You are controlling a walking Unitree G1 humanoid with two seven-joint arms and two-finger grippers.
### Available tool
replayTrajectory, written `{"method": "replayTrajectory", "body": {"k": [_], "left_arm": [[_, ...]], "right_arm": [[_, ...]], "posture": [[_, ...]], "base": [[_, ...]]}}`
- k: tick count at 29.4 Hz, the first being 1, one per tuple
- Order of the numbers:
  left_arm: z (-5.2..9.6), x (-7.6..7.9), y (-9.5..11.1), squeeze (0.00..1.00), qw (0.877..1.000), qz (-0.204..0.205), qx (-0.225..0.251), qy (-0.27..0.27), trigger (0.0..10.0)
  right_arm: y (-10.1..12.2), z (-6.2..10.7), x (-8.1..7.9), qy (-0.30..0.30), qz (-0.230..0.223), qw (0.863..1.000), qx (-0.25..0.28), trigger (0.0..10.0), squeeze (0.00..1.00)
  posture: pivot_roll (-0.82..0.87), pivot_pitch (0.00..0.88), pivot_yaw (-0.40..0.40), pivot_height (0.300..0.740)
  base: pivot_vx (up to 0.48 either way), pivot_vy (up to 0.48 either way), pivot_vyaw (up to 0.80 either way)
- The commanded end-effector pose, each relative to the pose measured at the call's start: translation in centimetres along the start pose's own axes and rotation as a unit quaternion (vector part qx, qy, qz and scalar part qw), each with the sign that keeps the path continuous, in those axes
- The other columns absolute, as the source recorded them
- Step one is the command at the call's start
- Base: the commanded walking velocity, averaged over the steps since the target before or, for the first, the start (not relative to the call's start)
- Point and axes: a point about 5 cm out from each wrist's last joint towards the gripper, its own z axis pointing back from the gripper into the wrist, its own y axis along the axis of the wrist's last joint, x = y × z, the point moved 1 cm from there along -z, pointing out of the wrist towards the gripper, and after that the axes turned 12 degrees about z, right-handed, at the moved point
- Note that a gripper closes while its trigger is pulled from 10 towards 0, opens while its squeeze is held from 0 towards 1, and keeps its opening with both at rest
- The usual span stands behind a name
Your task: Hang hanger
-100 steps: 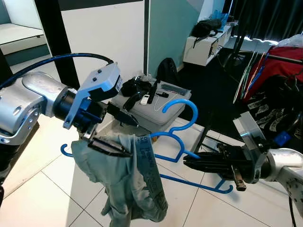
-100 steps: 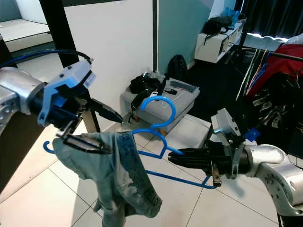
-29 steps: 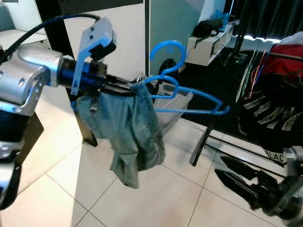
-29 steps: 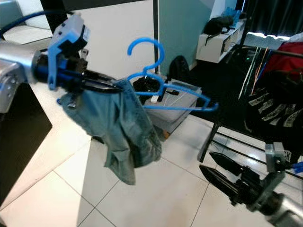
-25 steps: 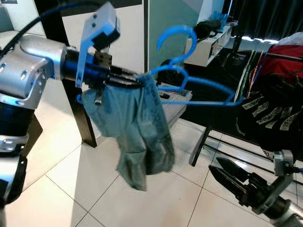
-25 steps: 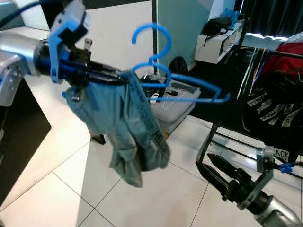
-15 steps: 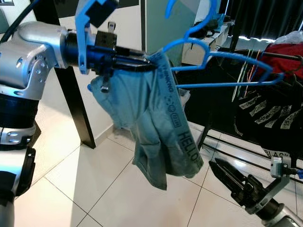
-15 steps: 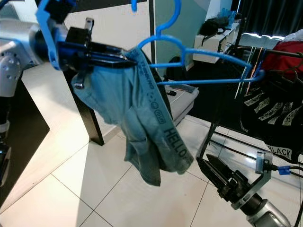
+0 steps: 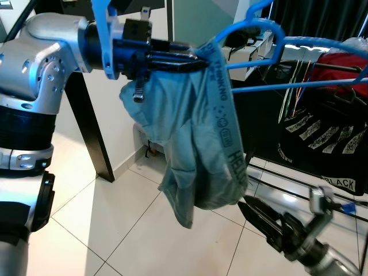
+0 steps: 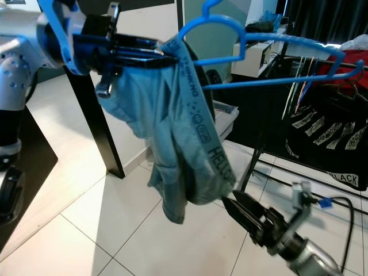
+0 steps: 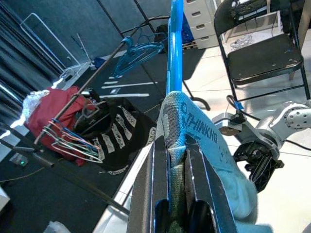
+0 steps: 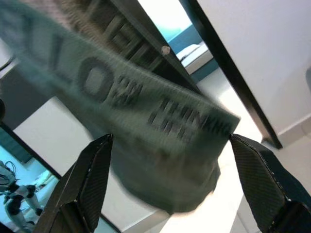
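Blue hanger (image 10: 270, 54) held high, long axis roughly level, running from the left hand out toward the robot's right, far tip over the clothes rack (image 9: 322, 69); hook rising past the top of the head views. Grey-green shorts (image 9: 198, 138) draped over its near end, waistband lettering hanging down. Left hand (image 9: 172, 57) pinches hanger and waistband together, fingers (image 11: 153, 189) pressed either side of the cloth. Right hand (image 10: 244, 215) low, just under the shorts' hem, fingers (image 12: 87, 179) spread, holding nothing. Black garments on the rack, white tiled floor (image 9: 109, 230) below.
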Motion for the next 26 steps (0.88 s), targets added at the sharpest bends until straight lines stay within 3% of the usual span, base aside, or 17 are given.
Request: {"method": "replayTrajectory", "body": {"k": [1,6,7,8,9,19,26], "left_arm": [[0.0,0.1,0.6,0.00,1.000,-0.004,0.010,-0.001,10.0],[-0.1,0.2,0.8,0.00,1.000,-0.002,0.017,-0.005,9.9],[-0.1,0.2,0.8,0.00,1.000,-0.002,0.018,-0.005,9.8],[-0.1,0.2,0.8,0.00,1.000,-0.002,0.018,-0.005,9.8],[-0.2,0.2,0.9,0.00,1.000,-0.002,0.018,-0.006,9.7],[0.0,0.0,0.9,0.00,1.000,0.001,0.019,0.004,9.6],[1.1,-0.8,-0.1,0.00,0.999,0.013,0.007,0.037,9.1]], "right_arm": [[-0.3,-0.4,0.2,-0.013,0.007,1.000,-0.009,10.0,0.00],[0.4,-1.0,0.7,-0.023,0.021,1.000,0.000,10.0,0.00],[0.7,-1.1,0.7,-0.023,0.025,0.999,0.010,5.5,0.00],[0.7,-1.1,0.7,-0.023,0.025,0.999,0.010,5.5,0.00],[1.0,-1.2,0.8,-0.023,0.026,0.999,0.018,0.0,0.00],[1.8,-1.1,0.4,-0.014,0.033,0.999,0.035,0.0,0.00],[2.2,-0.4,0.6,-0.016,0.050,0.998,0.020,0.0,0.00]], "posture": [[-0.04,0.000,0.031,0.740],[-0.03,0.000,0.029,0.740],[-0.04,0.000,0.029,0.740],[-0.04,0.000,0.029,0.740],[-0.04,0.000,0.029,0.740],[-0.04,0.000,0.028,0.740],[-0.04,0.000,0.028,0.740]], "base": [[0.000,0.000,0.00],[0.000,0.000,0.00],[0.000,0.000,0.00],[0.000,0.000,0.00],[0.000,0.000,0.00],[0.000,0.000,0.00],[0.000,0.000,0.00]]}}
